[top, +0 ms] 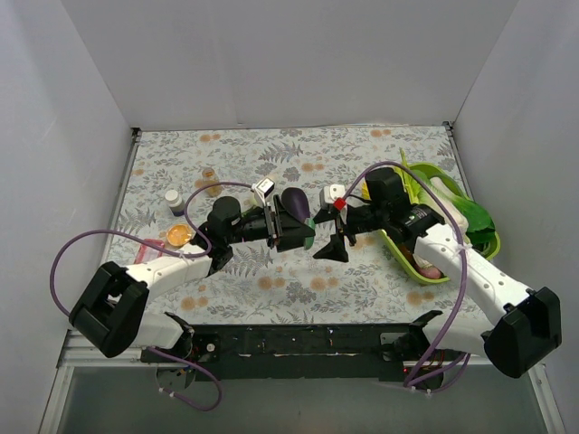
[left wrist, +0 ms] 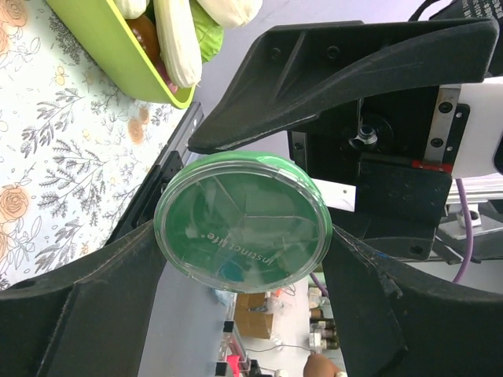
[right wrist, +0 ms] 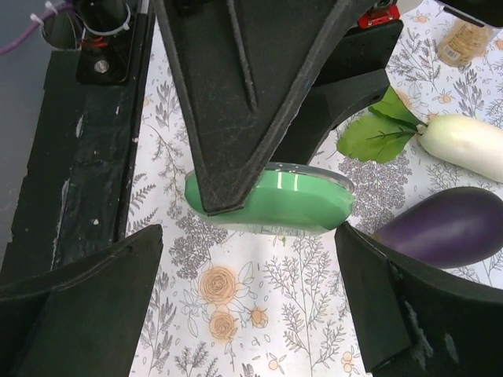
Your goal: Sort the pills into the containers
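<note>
My left gripper (top: 291,233) is shut on the green dish (top: 305,239), its fingers pressing the rim from both sides in the left wrist view (left wrist: 242,216). The dish has a clear lid and hangs well above the floral cloth (right wrist: 271,200). My right gripper (top: 333,249) is open and empty, facing the left one, with its fingertips (right wrist: 355,259) spread to either side of the dish and slightly short of it. The orange dish (top: 179,235) sits on the cloth at the left, beside the left arm. The blue dish is out of view. No loose pills show.
A purple eggplant (top: 294,201) lies just behind the grippers, with a white radish (right wrist: 464,141) beside it. The lime-green vegetable tray (top: 412,258) stands at the right. A white bottle (top: 172,201) and an amber bottle (top: 210,176) stand at the back left.
</note>
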Available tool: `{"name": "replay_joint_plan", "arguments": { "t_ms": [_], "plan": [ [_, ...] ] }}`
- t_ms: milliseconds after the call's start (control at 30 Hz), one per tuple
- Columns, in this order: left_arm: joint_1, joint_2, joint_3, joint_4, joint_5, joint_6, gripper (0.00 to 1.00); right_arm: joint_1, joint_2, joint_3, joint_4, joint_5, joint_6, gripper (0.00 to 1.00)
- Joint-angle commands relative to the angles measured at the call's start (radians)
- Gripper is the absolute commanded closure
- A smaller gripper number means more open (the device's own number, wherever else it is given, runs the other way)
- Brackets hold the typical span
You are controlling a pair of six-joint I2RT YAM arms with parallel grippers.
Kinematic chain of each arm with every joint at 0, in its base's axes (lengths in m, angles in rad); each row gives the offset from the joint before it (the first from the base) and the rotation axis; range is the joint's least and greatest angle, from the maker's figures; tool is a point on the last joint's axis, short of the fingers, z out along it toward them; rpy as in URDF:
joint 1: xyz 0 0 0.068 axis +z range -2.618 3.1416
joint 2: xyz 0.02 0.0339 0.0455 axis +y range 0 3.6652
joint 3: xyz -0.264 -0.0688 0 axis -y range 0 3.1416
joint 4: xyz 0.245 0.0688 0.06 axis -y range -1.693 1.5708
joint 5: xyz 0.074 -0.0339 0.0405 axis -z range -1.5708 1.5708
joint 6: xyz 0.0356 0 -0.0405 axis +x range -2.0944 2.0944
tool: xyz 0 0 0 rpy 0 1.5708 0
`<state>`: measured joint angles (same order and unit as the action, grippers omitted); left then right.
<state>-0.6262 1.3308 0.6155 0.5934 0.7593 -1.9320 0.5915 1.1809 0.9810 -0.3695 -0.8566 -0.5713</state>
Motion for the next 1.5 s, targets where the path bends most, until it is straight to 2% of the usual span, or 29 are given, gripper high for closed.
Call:
{"name": "replay_joint_plan", "arguments": {
  "t_ms": [0,200,667,1033,1467],
  "plan": [
    [-0.009,-0.039,-0.008,0.046,-0.038,-0.042,0.54,0.007,0.019,0.054,0.112,-0.065,0.131,0.02],
    [-0.013,-0.044,-0.019,0.060,-0.060,-0.065,0.54,0.007,0.046,0.067,0.199,-0.099,0.258,0.02],
    [-0.017,-0.070,-0.040,0.111,-0.080,-0.078,0.54,-0.004,0.052,-0.005,0.331,-0.068,0.433,0.02],
    [-0.017,-0.076,-0.054,0.161,-0.080,-0.093,0.54,-0.027,0.056,-0.044,0.394,-0.110,0.504,0.02],
    [-0.021,-0.064,-0.045,0.177,-0.083,-0.099,0.54,-0.027,0.074,-0.067,0.462,-0.165,0.564,0.10]
  ]
}}
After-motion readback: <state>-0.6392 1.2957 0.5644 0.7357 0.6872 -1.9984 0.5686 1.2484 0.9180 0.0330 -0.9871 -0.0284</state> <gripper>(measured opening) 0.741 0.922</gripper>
